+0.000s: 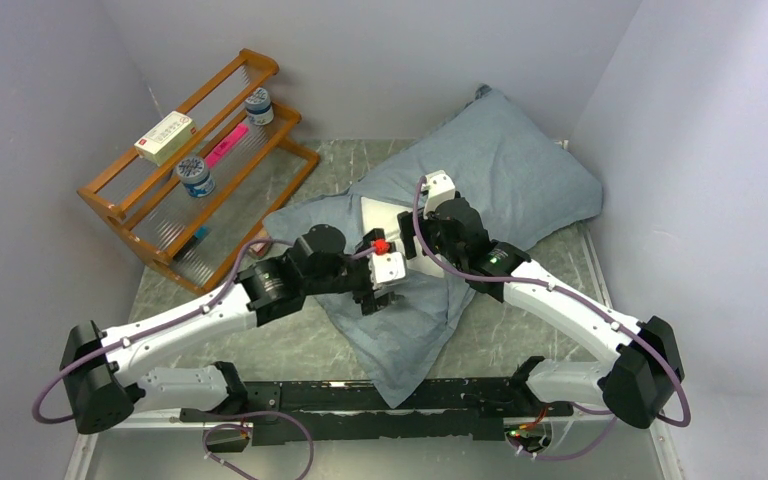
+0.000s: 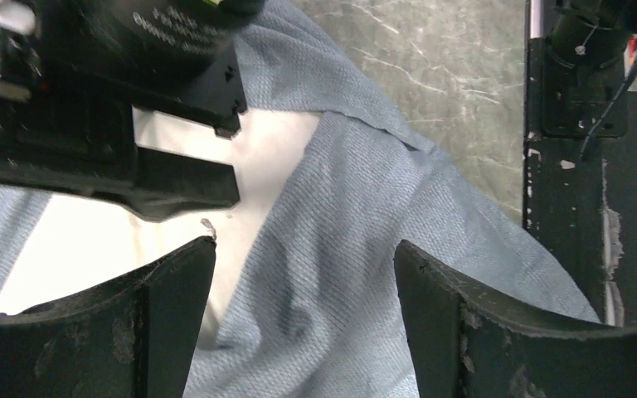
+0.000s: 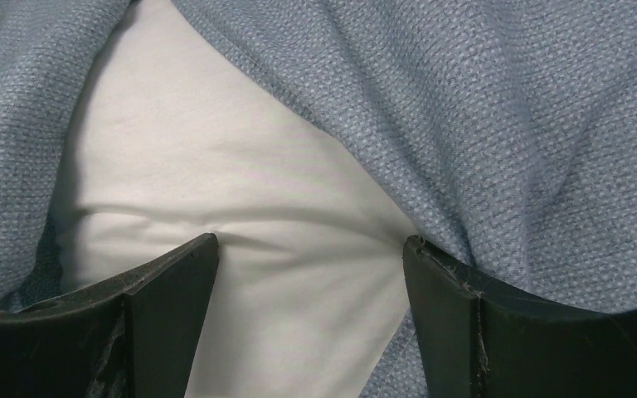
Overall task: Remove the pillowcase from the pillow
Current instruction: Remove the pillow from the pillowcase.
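Observation:
The slate blue-grey pillowcase [image 1: 505,160] lies across the table's middle, its open end spread toward the near edge. A patch of the white pillow [image 1: 385,217] shows at the opening. My left gripper [image 1: 378,290] is open over the loose cloth [image 2: 332,249], with the pillow [image 2: 116,240] by its left finger. My right gripper [image 1: 422,250] is open and presses down on the exposed pillow [image 3: 240,215]; its right finger [image 3: 464,315] sits at the pillowcase's edge [image 3: 464,124]. The checked face is hidden.
A wooden rack [image 1: 200,160] stands at the back left, holding a box [image 1: 164,137], two small tubs [image 1: 197,176] and a pink item [image 1: 226,145]. Grey walls close in behind and at both sides. A black rail [image 1: 380,400] runs along the near edge.

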You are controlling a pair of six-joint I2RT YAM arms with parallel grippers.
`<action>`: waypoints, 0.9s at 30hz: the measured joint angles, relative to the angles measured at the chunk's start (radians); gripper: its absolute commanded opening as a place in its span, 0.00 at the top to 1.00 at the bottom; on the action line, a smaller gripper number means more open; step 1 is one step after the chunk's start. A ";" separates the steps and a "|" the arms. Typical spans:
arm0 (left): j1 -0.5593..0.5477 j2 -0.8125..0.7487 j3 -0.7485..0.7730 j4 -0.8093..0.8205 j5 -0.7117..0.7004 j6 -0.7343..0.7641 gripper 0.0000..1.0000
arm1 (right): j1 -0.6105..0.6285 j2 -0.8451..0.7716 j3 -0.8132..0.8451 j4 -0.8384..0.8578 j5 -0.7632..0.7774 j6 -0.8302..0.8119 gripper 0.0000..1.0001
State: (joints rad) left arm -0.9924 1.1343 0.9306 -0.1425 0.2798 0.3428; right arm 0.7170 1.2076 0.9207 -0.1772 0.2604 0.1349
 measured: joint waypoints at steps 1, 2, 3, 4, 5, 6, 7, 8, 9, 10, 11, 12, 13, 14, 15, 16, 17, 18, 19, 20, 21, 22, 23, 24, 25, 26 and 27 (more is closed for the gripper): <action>0.000 0.017 0.028 -0.020 -0.003 0.019 0.17 | 0.000 0.000 0.000 0.000 0.000 0.000 0.15; 0.000 0.032 0.048 -0.029 -0.004 0.035 0.17 | 0.000 0.000 0.000 0.000 0.000 0.000 0.15; 0.000 0.054 0.078 -0.051 -0.003 0.055 0.18 | 0.000 0.000 0.000 0.000 -0.001 0.000 0.15; 0.001 0.072 0.097 -0.063 -0.001 0.067 0.18 | 0.000 0.000 0.000 0.000 -0.001 0.000 0.15; 0.005 0.094 0.119 -0.074 0.005 0.085 0.18 | 0.000 0.000 0.000 0.000 -0.001 0.000 0.15; 0.008 0.111 0.130 -0.081 0.010 0.094 0.18 | 0.000 0.000 0.000 0.000 -0.001 0.000 0.15; 0.013 0.129 0.138 -0.090 0.015 0.102 0.19 | 0.000 0.000 0.000 0.000 0.001 -0.002 0.15; 0.019 0.148 0.141 -0.099 0.021 0.110 0.19 | 0.000 0.000 0.000 -0.002 0.000 0.000 0.15; 0.025 0.165 0.141 -0.108 0.026 0.116 0.19 | 0.000 0.000 0.000 -0.002 0.000 0.000 0.15; 0.030 0.180 0.140 -0.114 0.031 0.117 0.19 | 0.000 0.000 0.000 -0.002 0.002 0.000 0.15; 0.033 0.192 0.138 -0.119 0.036 0.118 0.19 | 0.001 -0.001 0.000 -0.003 0.002 0.000 0.15; 0.038 0.203 0.135 -0.124 0.038 0.120 0.19 | 0.000 -0.002 0.000 -0.003 0.002 0.000 0.15; 0.040 0.207 0.130 -0.126 0.040 0.121 0.19 | 0.000 -0.003 0.000 -0.004 0.002 0.000 0.15; 0.041 0.208 0.121 -0.129 0.041 0.124 0.20 | 0.000 -0.003 0.000 -0.005 0.002 0.000 0.15; 0.041 0.208 0.114 -0.134 0.043 0.126 0.21 | 0.000 -0.004 0.000 -0.006 0.002 0.000 0.15; 0.041 0.208 0.108 -0.134 0.045 0.127 0.21 | 0.000 -0.005 0.000 -0.006 0.002 0.000 0.15; 0.041 0.208 0.102 -0.135 0.047 0.128 0.22 | 0.000 -0.005 0.000 -0.007 0.002 0.000 0.15; 0.040 0.208 0.096 -0.138 0.049 0.130 0.23 | 0.000 -0.005 0.000 -0.007 0.002 0.000 0.15; 0.039 0.208 0.090 -0.141 0.053 0.132 0.23 | 0.000 -0.005 0.000 -0.007 0.002 0.000 0.15; 0.038 0.208 0.087 -0.143 0.056 0.132 0.25 | 0.000 -0.005 0.000 -0.008 0.002 0.000 0.15; 0.037 0.208 0.084 -0.148 0.060 0.132 0.26 | 0.000 -0.005 0.000 -0.008 0.002 0.000 0.15; 0.035 0.208 0.081 -0.153 0.064 0.132 0.28 | 0.000 -0.005 0.000 -0.008 0.002 0.001 0.15; 0.032 0.207 0.078 -0.155 0.067 0.132 0.29 | 0.000 -0.005 0.000 -0.009 0.002 0.001 0.15; 0.028 0.207 0.073 -0.156 0.072 0.132 0.32 | 0.000 -0.005 0.000 -0.009 0.002 0.000 0.15; 0.024 0.207 0.067 -0.159 0.078 0.131 0.37 | 0.000 -0.005 0.000 -0.009 0.001 0.000 0.15; 0.019 0.207 0.058 -0.159 0.085 0.127 0.41 | 0.000 -0.005 0.000 -0.010 0.001 0.000 0.15; 0.016 0.205 0.048 -0.159 0.093 0.124 0.46 | 0.000 -0.005 0.000 -0.010 0.000 0.000 0.14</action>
State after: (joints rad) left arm -0.9764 1.3396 0.9783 -0.3019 0.3725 0.4664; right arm 0.7170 1.2022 0.9207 -0.1871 0.2607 0.1352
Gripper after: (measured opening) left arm 0.653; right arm 0.844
